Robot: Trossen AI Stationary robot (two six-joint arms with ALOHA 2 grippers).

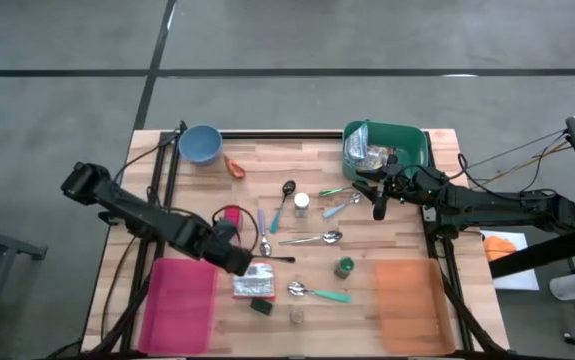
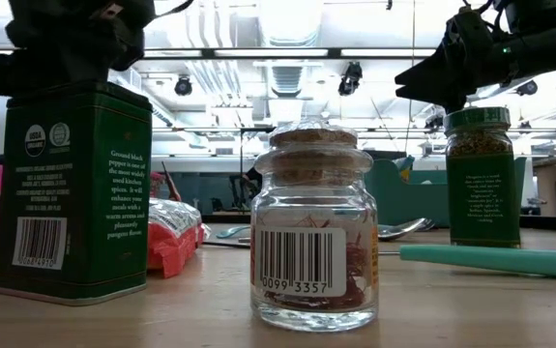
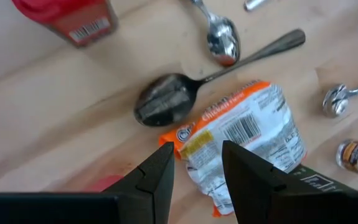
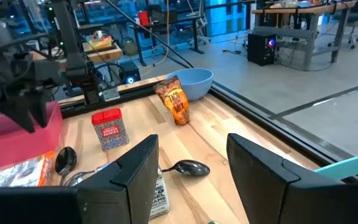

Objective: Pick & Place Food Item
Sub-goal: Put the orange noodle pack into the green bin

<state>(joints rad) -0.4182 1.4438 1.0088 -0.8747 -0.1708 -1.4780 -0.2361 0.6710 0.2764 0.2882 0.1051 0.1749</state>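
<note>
A ramen packet (image 1: 254, 283) with an orange-and-white wrapper lies flat on the wooden table, near the front, also seen in the left wrist view (image 3: 244, 140). My left gripper (image 1: 235, 260) hangs well above the packet's back-left corner, pointing steeply down and open; its point in its own view is (image 3: 197, 165). The fingers stand over the packet's orange end without touching it. My right gripper (image 1: 378, 208) waits level and open by the green bin (image 1: 412, 140), nothing between its fingers (image 4: 191, 168).
Around the packet lie a dark spoon (image 3: 166, 102), steel spoons (image 1: 312, 239), a red tin (image 1: 230, 218), a green tin (image 2: 70, 193), a corked glass jar (image 2: 313, 232) and a green-lidded jar (image 2: 483, 174). A pink tray (image 1: 179, 300) and an orange tray (image 1: 404, 300) lie at the front, a blue bowl (image 1: 200, 143) at the back.
</note>
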